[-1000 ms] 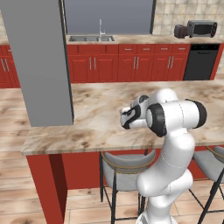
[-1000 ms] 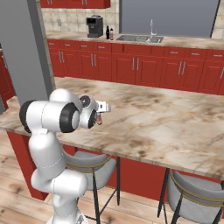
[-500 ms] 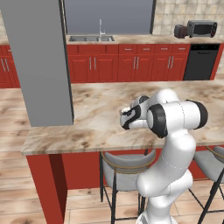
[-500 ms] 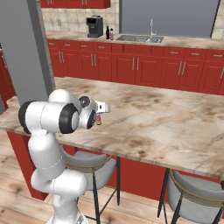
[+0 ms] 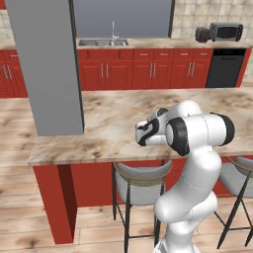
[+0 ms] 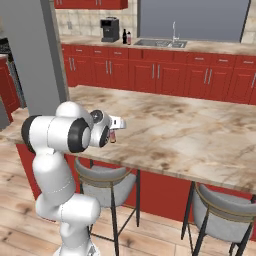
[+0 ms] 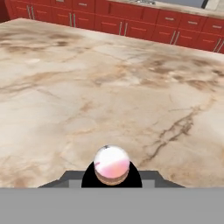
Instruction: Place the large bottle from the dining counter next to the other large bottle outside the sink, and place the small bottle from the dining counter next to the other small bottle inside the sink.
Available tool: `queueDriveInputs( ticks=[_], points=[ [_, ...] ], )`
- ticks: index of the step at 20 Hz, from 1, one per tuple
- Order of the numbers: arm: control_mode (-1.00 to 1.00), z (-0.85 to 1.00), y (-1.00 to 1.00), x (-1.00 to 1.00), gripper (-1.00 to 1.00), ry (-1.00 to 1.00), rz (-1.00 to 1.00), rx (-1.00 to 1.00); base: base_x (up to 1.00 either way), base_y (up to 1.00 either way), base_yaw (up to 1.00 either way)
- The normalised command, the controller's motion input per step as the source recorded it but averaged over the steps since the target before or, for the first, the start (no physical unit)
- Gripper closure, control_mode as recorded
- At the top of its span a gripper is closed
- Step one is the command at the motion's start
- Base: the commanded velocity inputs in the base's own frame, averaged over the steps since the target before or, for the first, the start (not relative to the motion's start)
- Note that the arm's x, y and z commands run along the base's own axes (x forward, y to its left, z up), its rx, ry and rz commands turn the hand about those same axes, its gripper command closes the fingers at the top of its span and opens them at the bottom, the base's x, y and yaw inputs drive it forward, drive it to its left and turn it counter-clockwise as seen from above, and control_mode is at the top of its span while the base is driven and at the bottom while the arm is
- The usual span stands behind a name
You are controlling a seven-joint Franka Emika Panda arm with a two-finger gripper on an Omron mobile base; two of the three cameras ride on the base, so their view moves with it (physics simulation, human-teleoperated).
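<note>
Small bottle (image 6: 113, 136), reddish with a pale cap, sits clamped in the gripper (image 6: 114, 131) above the near edge of the dining counter (image 6: 190, 130). Marble top ahead lies bare. Stools (image 6: 107, 181) tucked below. Sink (image 6: 160, 43) on the far counter, two bottles (image 6: 126, 37) left of it by the coffee machine (image 6: 109, 29). Fingers hidden behind the bottle.

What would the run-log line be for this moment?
gripper: shut on small pink-and-white bottle | position: above marble dining counter near its front edge | sink: far side of kitchen, not reached
</note>
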Motion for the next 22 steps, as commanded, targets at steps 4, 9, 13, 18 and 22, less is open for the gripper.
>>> queueDriveInputs(
  ticks=[4,9,13,18,22],
  points=[
    [1.0,0.0,0.0,0.0,1.0,0.0,0.0,0.0,-0.17,0.33,0.0],
    [1.0,0.0,0.0,0.0,1.0,0.0,0.0,0.0,0.04,0.81,0.0],
    [1.0,0.0,0.0,0.0,1.0,0.0,0.0,0.0,0.12,1.0,0.0],
    [1.0,0.0,0.0,0.0,1.0,0.0,0.0,0.0,0.11,1.0,0.0],
    [1.0,0.0,0.0,0.0,1.0,0.0,0.0,0.0,0.18,1.0,0.0]
  ],
)
